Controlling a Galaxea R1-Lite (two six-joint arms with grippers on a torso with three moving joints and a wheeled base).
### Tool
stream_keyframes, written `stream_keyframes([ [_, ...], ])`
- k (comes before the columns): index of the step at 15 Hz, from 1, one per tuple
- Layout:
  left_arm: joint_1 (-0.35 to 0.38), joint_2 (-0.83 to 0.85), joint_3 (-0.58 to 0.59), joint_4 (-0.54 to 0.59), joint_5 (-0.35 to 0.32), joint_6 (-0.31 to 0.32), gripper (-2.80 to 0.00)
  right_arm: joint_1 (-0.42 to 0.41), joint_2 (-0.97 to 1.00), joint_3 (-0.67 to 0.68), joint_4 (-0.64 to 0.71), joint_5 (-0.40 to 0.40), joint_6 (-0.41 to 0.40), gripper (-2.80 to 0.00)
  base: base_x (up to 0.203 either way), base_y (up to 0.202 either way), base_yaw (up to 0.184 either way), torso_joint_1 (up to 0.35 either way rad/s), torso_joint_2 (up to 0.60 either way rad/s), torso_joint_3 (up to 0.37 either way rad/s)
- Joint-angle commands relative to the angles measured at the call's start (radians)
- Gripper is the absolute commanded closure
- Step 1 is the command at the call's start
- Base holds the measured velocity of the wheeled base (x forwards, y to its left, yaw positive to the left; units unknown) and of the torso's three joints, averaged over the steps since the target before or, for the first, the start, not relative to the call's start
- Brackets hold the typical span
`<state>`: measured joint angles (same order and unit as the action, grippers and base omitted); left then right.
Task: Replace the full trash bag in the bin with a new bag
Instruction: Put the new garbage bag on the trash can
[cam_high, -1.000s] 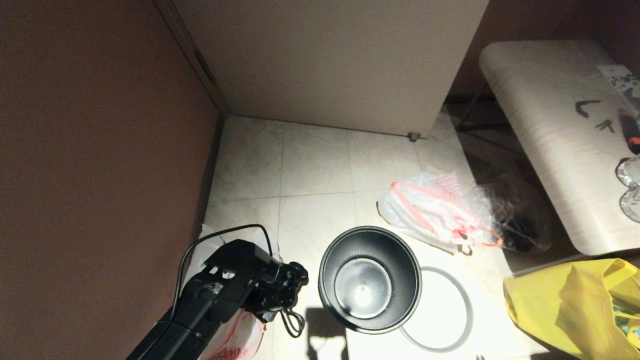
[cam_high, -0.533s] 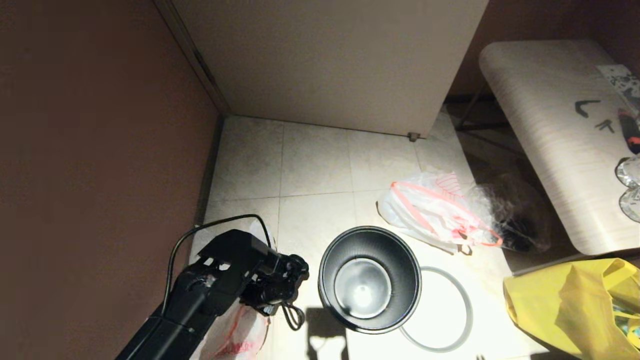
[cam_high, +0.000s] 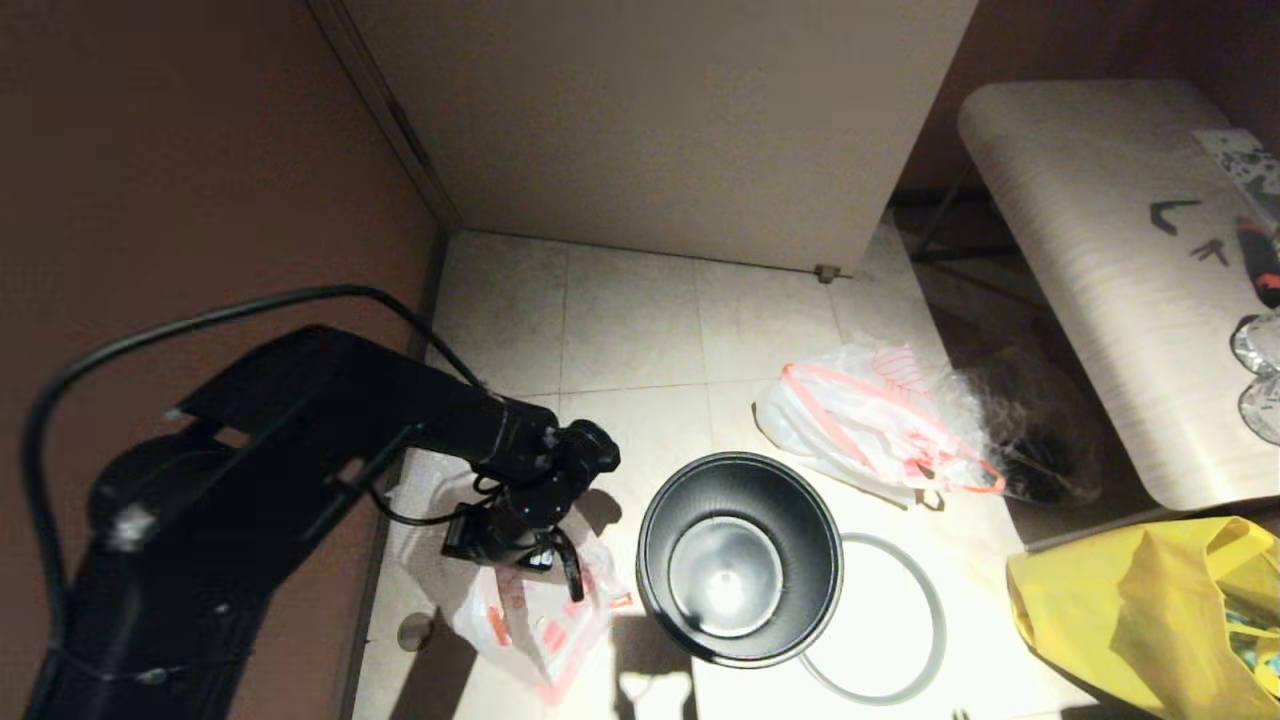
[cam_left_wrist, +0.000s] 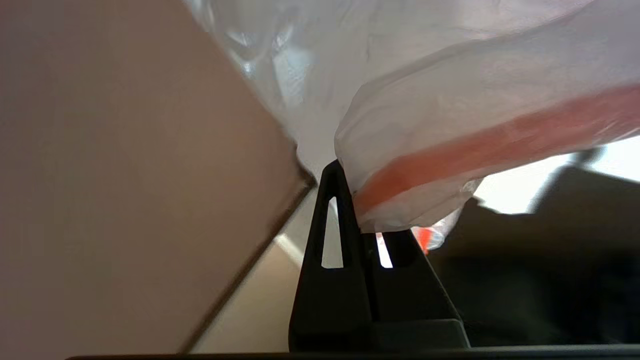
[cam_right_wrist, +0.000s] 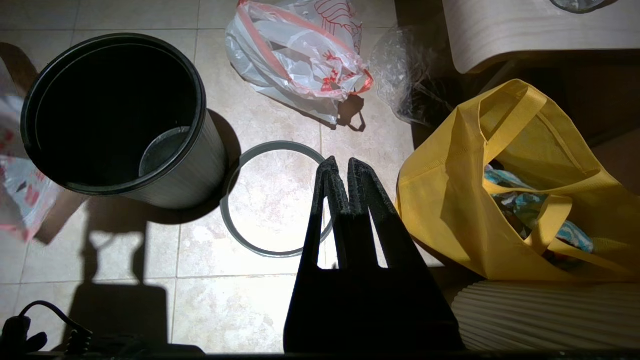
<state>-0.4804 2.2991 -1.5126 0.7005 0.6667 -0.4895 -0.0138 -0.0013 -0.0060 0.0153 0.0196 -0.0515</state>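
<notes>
Your left gripper (cam_high: 560, 570) pinches the limp new bag (cam_high: 540, 620) beside the bin (cam_high: 740, 560); right gripper (cam_right_wrist: 342, 172) pressed together above the grey hoop (cam_right_wrist: 240, 240).

Your light is one hard lamp near the robot: floor tiles (cam_high: 630, 320) glare white, surroundings go dim. The bin (cam_high: 740, 558) casts sharp shadows. Your left wrist view is fairly sharp

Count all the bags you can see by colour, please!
White bags: 2 (the full trash bag and the new bag, pinched in the left gripper)
Clear bag: 1
Yellow bag: 1
Total: 4
</notes>
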Motion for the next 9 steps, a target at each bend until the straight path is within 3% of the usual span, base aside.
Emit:
stream_keyframes([
  [1, -0.034, -0.262, 0.107, -0.009, -0.002, -0.024, 0.0, 0.0, 0.001, 0.0, 0.0, 0.0, -0.001, 0.0, 0.0, 0.0, 0.0, 0.0, 0.0, 0.0],
  [5, -0.197, -0.66, 0.266, -0.004, -0.055, -0.043, 0.0, 0.0, 0.001, 0.0, 0.0, 0.0, -0.001, 0.0, 0.0, 0.0, 0.0, 0.0, 0.0, 0.0],
  [7, -0.351, -0.799, 0.259, 0.146, -0.091, -0.048, 0.0, 0.0, 0.001, 0.0, 0.0, 0.0, -0.001, 0.0, 0.0, 0.0, 0.0, 0.0, 0.0, 0.0],
  [9, -0.461, -0.872, 0.165, 0.289, -0.136, -0.078, 0.0, 0.0, 0.001, 0.0, 0.0, 0.0, -0.001, 0.0, 0.0, 0.0, 0.0, 0.0, 0.0, 0.0],
])
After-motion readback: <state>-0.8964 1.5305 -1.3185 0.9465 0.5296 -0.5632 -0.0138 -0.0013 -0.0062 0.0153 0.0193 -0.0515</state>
